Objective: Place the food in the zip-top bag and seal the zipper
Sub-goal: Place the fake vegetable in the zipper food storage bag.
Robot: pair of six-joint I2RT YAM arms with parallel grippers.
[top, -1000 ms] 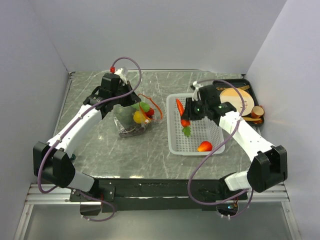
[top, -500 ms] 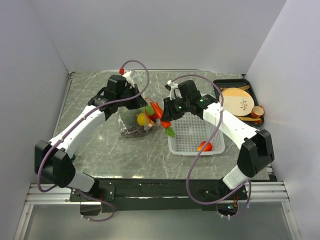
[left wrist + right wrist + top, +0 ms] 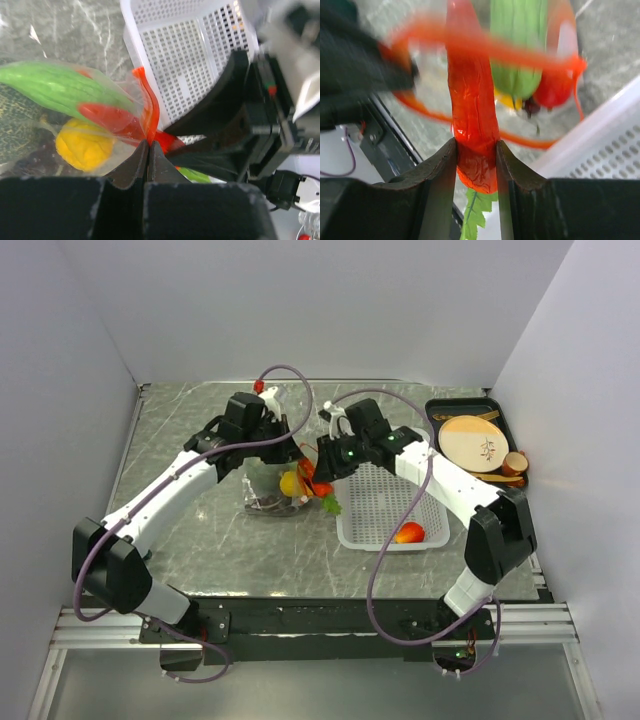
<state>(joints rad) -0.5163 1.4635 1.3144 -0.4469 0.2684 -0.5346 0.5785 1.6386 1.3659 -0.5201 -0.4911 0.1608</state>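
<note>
Orange carrot (image 3: 470, 100) is clamped between the partly parted fingers of the right hand (image 3: 476, 145), its tip at the mouth of the zip-top bag (image 3: 262, 488). Left hand (image 3: 148, 146) is fully closed, pinching the zipper (image 3: 151, 107). Bag rests on the table (image 3: 180, 440), just beside the white basket (image 3: 385, 505), below both hands.

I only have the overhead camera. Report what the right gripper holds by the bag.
Observer: Right wrist view: the right gripper clamps a carrot near its leafy end, tip pointing at the open mouth of the bag.
Operator: Now confirm the left hold.
Observer: Left wrist view: the left gripper is shut on the orange-red zipper.
Operator: List what's inside.
Observer: A green piece, a yellow piece and a red piece show through the plastic.
</note>
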